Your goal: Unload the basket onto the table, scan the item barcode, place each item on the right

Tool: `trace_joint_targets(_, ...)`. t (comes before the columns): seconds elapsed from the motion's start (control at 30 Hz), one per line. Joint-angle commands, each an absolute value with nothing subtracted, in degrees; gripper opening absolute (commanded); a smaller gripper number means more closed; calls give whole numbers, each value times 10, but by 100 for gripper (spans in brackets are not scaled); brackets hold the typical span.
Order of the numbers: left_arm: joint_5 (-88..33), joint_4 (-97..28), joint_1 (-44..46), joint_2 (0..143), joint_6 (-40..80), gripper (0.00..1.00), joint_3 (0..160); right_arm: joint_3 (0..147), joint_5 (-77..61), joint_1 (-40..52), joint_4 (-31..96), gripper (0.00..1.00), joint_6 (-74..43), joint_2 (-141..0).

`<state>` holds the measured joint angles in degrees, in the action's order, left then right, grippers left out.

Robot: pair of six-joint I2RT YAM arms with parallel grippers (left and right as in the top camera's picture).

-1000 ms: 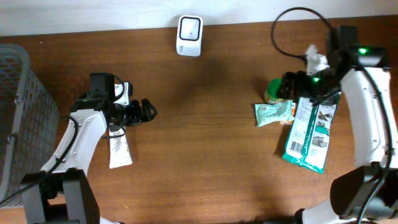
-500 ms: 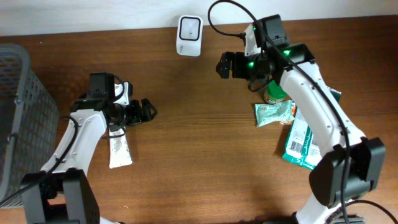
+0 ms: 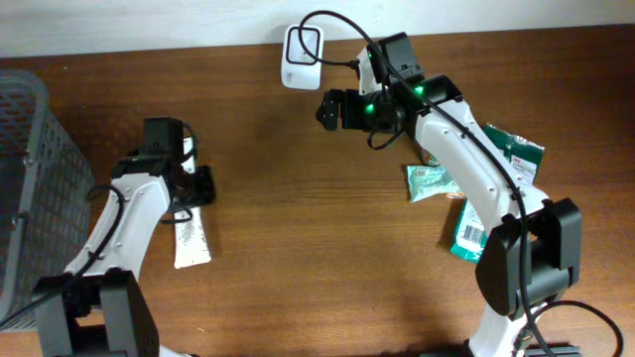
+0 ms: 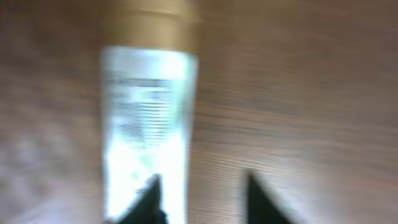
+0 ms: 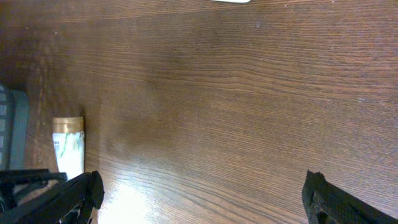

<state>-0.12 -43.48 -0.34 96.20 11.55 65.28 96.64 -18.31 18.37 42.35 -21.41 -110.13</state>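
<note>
While the tube (image 3: 190, 243) lies flat, its cap (image 4: 158, 15) points wallward.

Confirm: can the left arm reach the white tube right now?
Probably yes. The left pincer hangs right by the tube, which lies flat on the table; nothing stands between them, and the basket sits off to the side.

The worktop (image 3: 298, 248) is dark brown wood with a fine, plain grain and a soft sheen. At 12 o'clock the scanner (image 3: 302, 57) is smooth white plastic. At 8 o'clock the tube (image 3: 189, 243) is glossy white plastic with a dull tan cap. At 3 o'clock the packets (image 3: 432, 181) are shiny, crinkled film. At 9 o'clock the basket (image 3: 30, 169) is matt grey mesh. The arms (image 3: 129, 213) have smooth white shells and matt black joints.
</note>
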Motion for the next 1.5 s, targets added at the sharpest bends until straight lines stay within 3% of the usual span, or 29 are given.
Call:
trace_joint_targets(0.0,123,-433,-3,954,146,0,664,974,-173,184,422,100,-213,-1104)
trace_joint_targets(0.27,225,-412,-8,978,156,0,664,974,-173,184,422,100,-213,-1104)
trace_joint_targets(0.57,225,-378,-19,1088,171,0,664,974,-173,184,422,100,-213,-1104)
trace_joint_targets(0.67,171,-385,-19,1092,171,0,664,974,-173,184,422,100,-213,-1104)
trace_joint_targets(0.77,-11,-389,-18,1093,172,0,664,974,-173,184,422,100,-213,-1104)
trace_joint_targets(0.83,-67,-388,-9,1093,194,0,664,974,-173,184,422,100,-213,-1104)
trace_joint_targets(0.97,-93,-376,46,1093,275,0,664,974,-173,184,423,100,-213,-1104)
trace_joint_targets(1.1,-69,-347,78,1093,276,0,665,974,-174,184,451,98,-213,-1104)
trace_joint_targets(1.23,-60,-391,32,1093,213,0,727,973,-182,198,484,90,-215,-1104)
trace_joint_targets(1.37,-59,-479,-37,1093,118,0,853,973,-209,253,478,88,-215,-1104)
trace_joint_targets(1.47,-60,-469,-70,1093,68,0,889,973,-213,298,485,87,-218,-1106)
